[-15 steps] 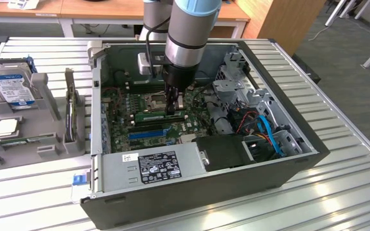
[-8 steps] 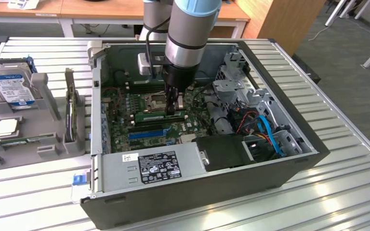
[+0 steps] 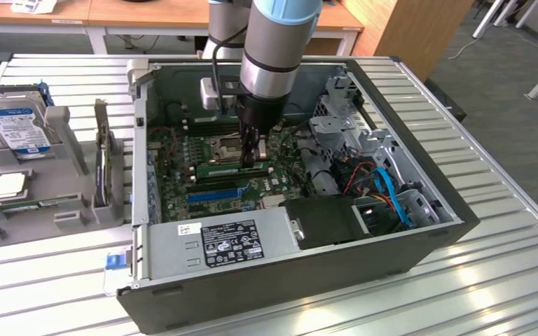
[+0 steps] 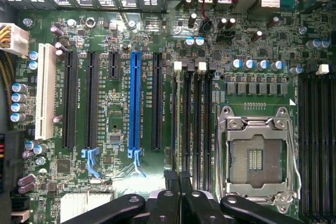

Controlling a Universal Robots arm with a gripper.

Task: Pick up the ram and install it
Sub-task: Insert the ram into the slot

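The ram (image 3: 233,169) is a thin green stick standing on edge along a memory slot of the motherboard, inside the open computer case (image 3: 437,231). My gripper (image 3: 253,155) reaches straight down into the case and its fingers are shut on the stick's top edge, toward its end on the exterior view's right. In the wrist view the ram (image 4: 175,119) appears edge-on as a thin line in the outermost of the black memory slots (image 4: 197,124). It runs away from my gripper (image 4: 177,181), whose black fingertips (image 4: 170,182) sit pressed together.
The empty CPU socket (image 4: 257,156) lies beside the slots and a blue card slot (image 4: 135,103) on their other side. The power supply (image 3: 222,241) and drive cage with cables (image 3: 372,175) crowd the case. Outside, a grey holder (image 3: 73,203) carries a hard drive (image 3: 17,129) and an upright card (image 3: 104,164).
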